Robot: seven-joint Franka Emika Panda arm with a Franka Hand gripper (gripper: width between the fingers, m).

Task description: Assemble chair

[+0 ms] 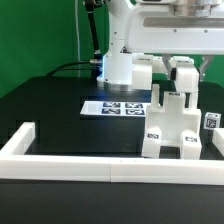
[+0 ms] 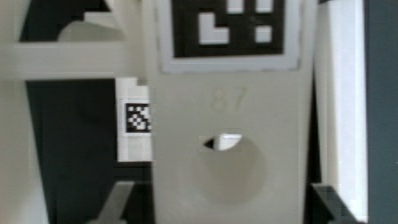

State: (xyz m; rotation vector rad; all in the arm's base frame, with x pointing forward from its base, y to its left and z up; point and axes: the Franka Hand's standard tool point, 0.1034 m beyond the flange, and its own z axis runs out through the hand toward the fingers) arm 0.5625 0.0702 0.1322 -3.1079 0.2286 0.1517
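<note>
Exterior view: the chair (image 1: 172,128) is a blocky white structure standing upright on the black table (image 1: 50,105), toward the exterior view's right and just behind the rail (image 1: 70,160). Two chunky blocks at its foot carry small black-and-white tags, and a narrower upright part rises above them. In the wrist view a separate white part held over the chair fills the picture as a flat white face, with a large tag (image 2: 231,28) near one end, a small tag (image 2: 137,117) on a neighbouring edge and a hole (image 2: 222,142) in the face

The marker board (image 1: 120,107) lies flat on the table to the exterior view's left of the chair, near it but apart. A loose block (image 1: 212,122), white with a tag, sits at the exterior view's right edge. The rail runs along the front and turns a corner at the exterior view's left

The arm (image 1: 118,55) stands behind the marker board and reaches across the top, wrist pointing down. The gripper (image 1: 181,72) holds this white part above the chair's upright part. In the wrist view its dark fingers (image 2: 125,205) flank the white face on both sides, clamped on it
</note>
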